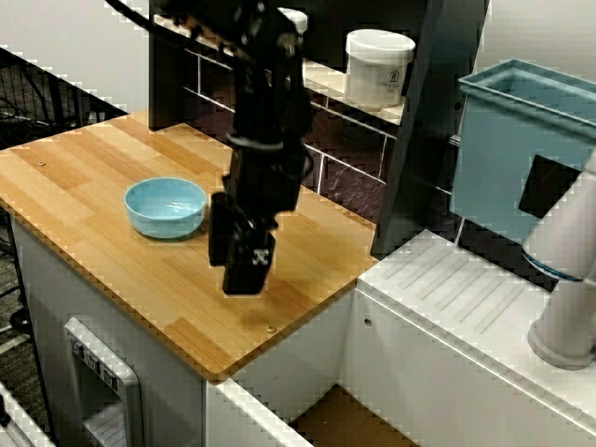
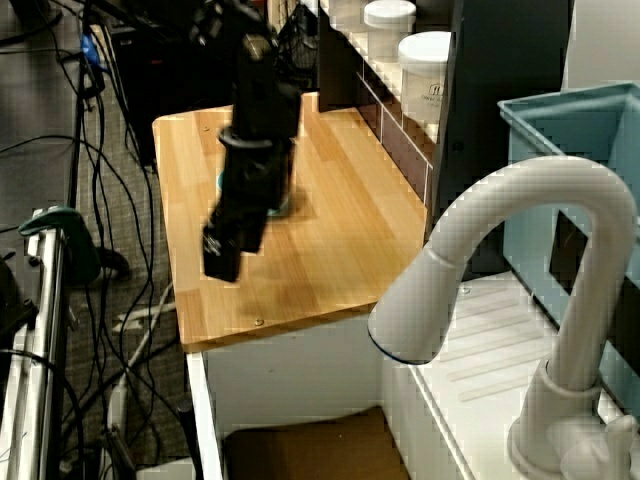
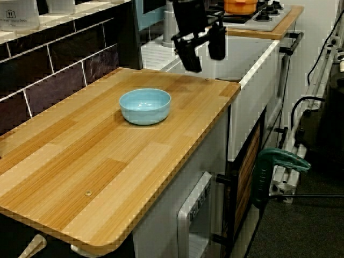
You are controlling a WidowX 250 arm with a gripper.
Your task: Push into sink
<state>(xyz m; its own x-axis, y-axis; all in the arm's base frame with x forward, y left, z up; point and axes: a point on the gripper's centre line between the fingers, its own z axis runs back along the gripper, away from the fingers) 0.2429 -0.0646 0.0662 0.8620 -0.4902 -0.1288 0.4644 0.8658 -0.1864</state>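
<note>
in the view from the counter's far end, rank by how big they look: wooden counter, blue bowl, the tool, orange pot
1. wooden counter, largest.
2. tool; it sits farther back than the bowl, so its true size is unsure.
3. blue bowl.
4. orange pot, smallest, cut off by the frame and farthest away.

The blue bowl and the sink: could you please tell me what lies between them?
Only bare wooden countertop, seen from the counter's end; the hand hovers above it.

**Bowl on the tabletop, tool raised beyond it**

You see the light-blue bowl sitting upright on the wooden tabletop. Your tool hangs above the far edge, fingers spread, apart from the bowl, holding nothing.
</note>
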